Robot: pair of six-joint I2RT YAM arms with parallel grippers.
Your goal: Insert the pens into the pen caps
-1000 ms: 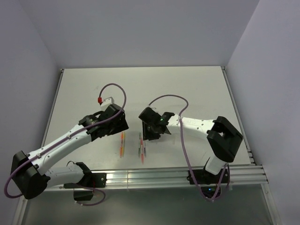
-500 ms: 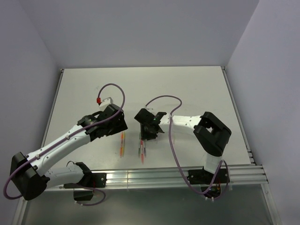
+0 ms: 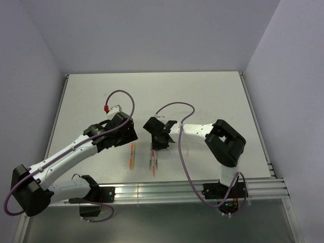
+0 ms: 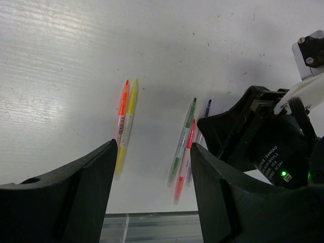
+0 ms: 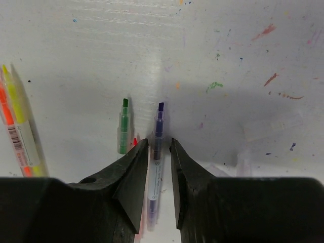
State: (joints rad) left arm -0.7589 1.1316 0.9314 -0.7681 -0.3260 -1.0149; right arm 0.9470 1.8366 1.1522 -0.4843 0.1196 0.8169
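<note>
1. Right gripper (image 5: 159,146): narrowly parted, astride the purple pen (image 5: 158,129) lying on the table (image 3: 202,96), nothing clamped yet; lined up for a squeeze across the barrel.
2. Left gripper (image 4: 154,147): spread wide, empty, hovering above the orange pen (image 4: 122,112) and yellow pen (image 4: 130,109); likely poised for the mating piece.
3. Green pen (image 4: 183,137) and red pen (image 4: 186,154): side by side, just beside the purple one, between both arms.
4. Caps: not made out with any certainty here.

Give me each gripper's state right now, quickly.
Left gripper: open, empty.
Right gripper: narrowly open, straddling the purple pen, not gripping it.
</note>
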